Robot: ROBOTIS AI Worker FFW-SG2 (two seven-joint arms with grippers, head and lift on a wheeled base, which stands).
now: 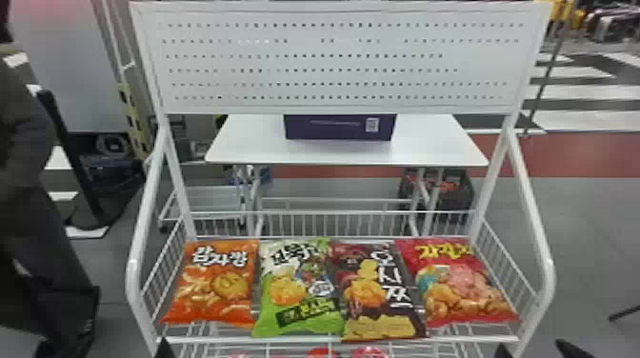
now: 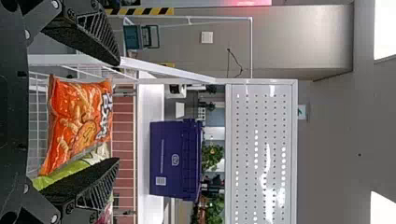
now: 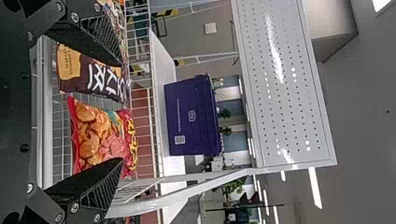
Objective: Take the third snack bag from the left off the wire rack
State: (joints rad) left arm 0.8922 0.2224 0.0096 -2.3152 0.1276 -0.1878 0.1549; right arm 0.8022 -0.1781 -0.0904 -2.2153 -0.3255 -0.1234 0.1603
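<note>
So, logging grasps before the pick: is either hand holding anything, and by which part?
Nothing is held: the left hand and right hand are both open and empty.

— Bag colours?
— An orange bag (image 1: 212, 283), a green bag (image 1: 296, 288), a dark brown bag (image 1: 376, 293) with yellow chips, a red bag (image 1: 452, 283).
— The wire rack (image 1: 333, 212)?
— White; its panel (image 1: 338, 57) is dotted with holes; the box (image 1: 339, 126) is navy.

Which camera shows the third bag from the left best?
Head view: the dark bag shows its whole front. Right wrist view has part, cut by a right claw finger. Left wrist view faces the orange bag.
</note>
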